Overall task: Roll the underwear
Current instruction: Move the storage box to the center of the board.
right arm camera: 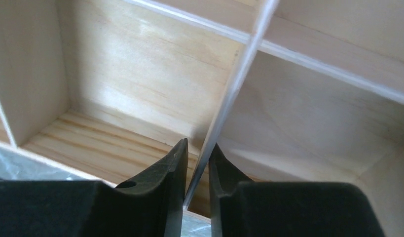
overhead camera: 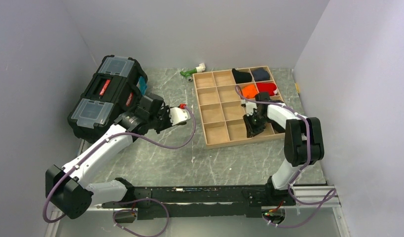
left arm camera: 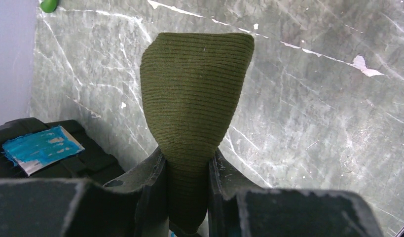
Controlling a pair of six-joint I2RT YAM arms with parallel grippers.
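The underwear (left arm camera: pixel 195 89) is a dark olive-green ribbed cloth, and in the left wrist view it hangs bunched above the marble tabletop. My left gripper (left arm camera: pixel 187 153) is shut on its narrow end, and the cloth fans out wider beyond the fingertips. In the top view the left gripper (overhead camera: pixel 176 116) hovers between the toolbox and the tray, and I cannot make out the cloth there. My right gripper (right arm camera: pixel 198 148) is down in the wooden tray's near row. Its jaws are slightly open around a thin divider wall (right arm camera: pixel 234 84). From above, the right gripper (overhead camera: pixel 251 129) sits at the tray's near right cells.
A black toolbox (overhead camera: pixel 108 96) stands at the left, close behind the left arm. The wooden grid tray (overhead camera: pixel 209 140) lies at the right with black (overhead camera: pixel 241 75), dark blue (overhead camera: pixel 260 74), orange (overhead camera: pixel 249 90) and red (overhead camera: pixel 267 88) rolls in its far cells. A green-and-white object (overhead camera: pixel 192 72) lies at the back.
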